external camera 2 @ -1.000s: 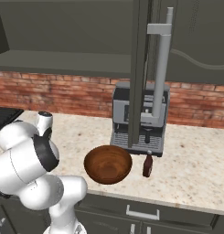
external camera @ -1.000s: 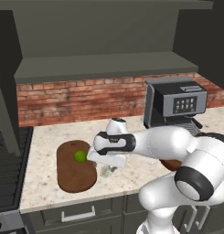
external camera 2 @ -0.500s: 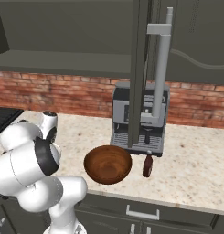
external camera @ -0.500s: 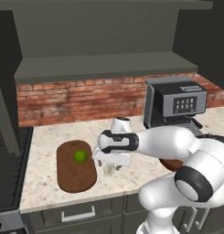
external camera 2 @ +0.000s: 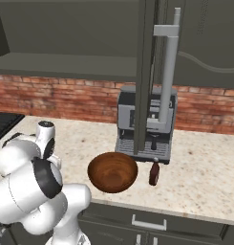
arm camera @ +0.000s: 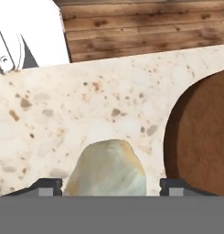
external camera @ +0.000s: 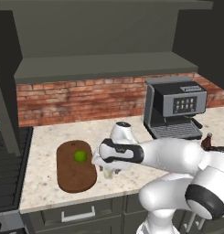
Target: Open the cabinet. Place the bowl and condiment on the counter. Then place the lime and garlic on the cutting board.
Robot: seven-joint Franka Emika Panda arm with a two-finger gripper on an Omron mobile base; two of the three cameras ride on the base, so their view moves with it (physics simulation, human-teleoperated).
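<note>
Gripper [arm camera: 106,185] had dropped lower at frame centre, jaws apart either side of the garlic [arm camera: 107,168], grasp undeterminable.

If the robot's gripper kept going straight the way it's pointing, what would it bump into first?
Probably the garlic: it sits right between the gripper's open fingertips, on the counter beside the cutting board. How near it is, I can't tell.

No legible text anywhere I can see. The coffee machine [external camera: 175,108] has a dark front panel with small pale marks in rows; I read them as icons or buttons, too small to make out. The condiment bottle [external camera 2: 154,174] shows no label I can read.
</note>
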